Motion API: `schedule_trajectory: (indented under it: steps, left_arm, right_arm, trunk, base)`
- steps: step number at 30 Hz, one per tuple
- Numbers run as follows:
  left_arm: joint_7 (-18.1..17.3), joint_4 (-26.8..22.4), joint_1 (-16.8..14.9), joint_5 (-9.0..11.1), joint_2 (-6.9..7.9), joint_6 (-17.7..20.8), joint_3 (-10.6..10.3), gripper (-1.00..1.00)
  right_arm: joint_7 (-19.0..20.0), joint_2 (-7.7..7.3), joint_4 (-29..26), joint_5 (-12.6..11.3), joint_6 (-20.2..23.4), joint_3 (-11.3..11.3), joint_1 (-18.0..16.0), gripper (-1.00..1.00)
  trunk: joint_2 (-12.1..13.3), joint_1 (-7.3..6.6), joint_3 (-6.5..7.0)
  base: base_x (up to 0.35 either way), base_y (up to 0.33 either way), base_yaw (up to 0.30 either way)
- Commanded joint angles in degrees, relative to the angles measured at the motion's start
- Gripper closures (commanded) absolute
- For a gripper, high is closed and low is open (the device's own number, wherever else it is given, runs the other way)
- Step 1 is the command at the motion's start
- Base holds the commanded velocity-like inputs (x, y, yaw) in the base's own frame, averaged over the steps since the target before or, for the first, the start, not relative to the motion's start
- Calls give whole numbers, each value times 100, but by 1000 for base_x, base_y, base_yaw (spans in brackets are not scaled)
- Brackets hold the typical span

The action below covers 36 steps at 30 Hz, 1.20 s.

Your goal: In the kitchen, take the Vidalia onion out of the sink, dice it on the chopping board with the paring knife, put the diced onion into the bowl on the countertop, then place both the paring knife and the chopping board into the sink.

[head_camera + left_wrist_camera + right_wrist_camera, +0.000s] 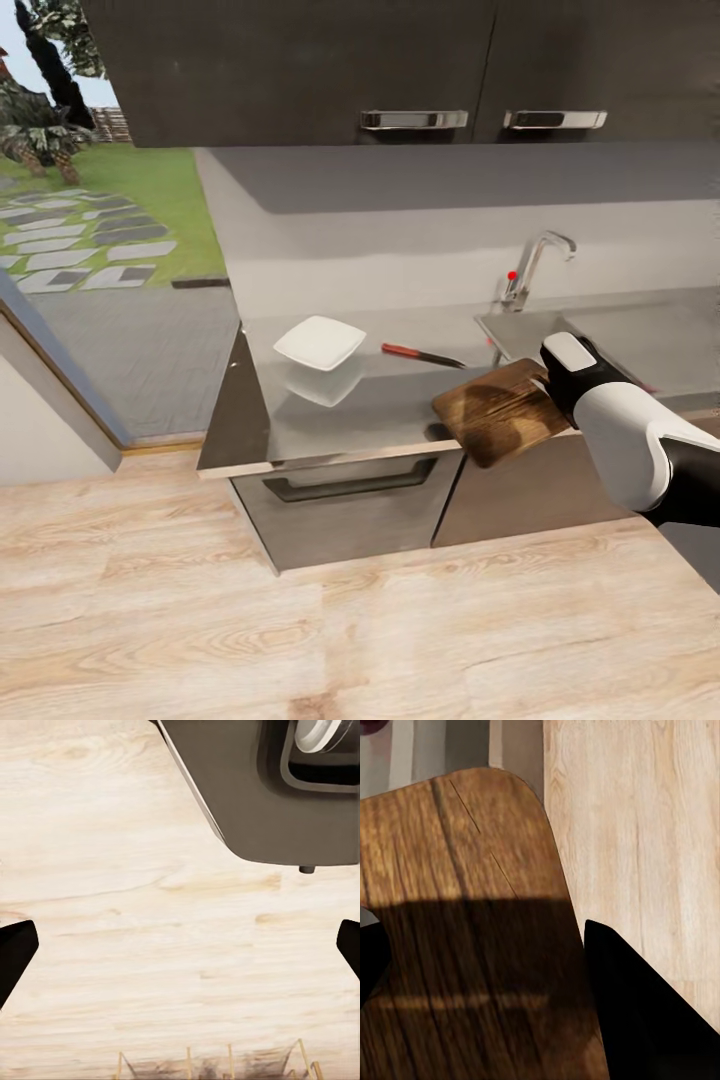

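- Right now your right claw point(548, 385) is clamped on the chopping board point(500, 410); the board sticks out past the worktop point(340, 420) front edge, long axis toward 8 o'clock from the claw.
- The sink point(640, 345) lies at about 1 o'clock from the board, just beside your right arm, so that arm is nearer.
- The paring knife point(422, 353), slim and red-handled, lies between the white squarish bowl point(320, 342) and the sink.
- Your left claw point(180, 945) hangs with fingers apart over the pale wood floor point(112, 907).
- The board is dark, grainy wood with rounded corners; the worktop is glossy grey.

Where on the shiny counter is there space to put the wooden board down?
Free: the countertop strip along its front edge, below the bowl and paring knife. Also the sink's flat part right of the tap. Crowded: around the bowl and knife. The right tool holds the chopping board.
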Motion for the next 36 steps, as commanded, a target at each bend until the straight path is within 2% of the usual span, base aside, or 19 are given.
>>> schedule_trajectory:
  steps: [1,16,30,36]
  left_arm:
    - [-9,-10,4,2,-1,-7,2,-100]
    - [-10,-10,4,2,-1,-7,2,-100]
    - [-9,-10,4,2,7,-7,2,-100]
    - [-10,-12,4,2,8,-7,2,-100]
  right_arm:
    - [-31,-2,-8,-29,47,20,-2,100]
    - [-46,2,-2,-23,31,24,-2,100]
    - [-86,22,97,-7,-4,29,-2,100]
    - [-174,16,264,-6,-254,29,-2,100]
  trunk:
    - [-7,2,2]
    - [-7,2,90]
    - [-7,2,91]
    - [-7,2,91]
  base:
    - [0,0,-105]
    - [55,43,-48]
    - [123,214,-1]
    - [90,169,0]
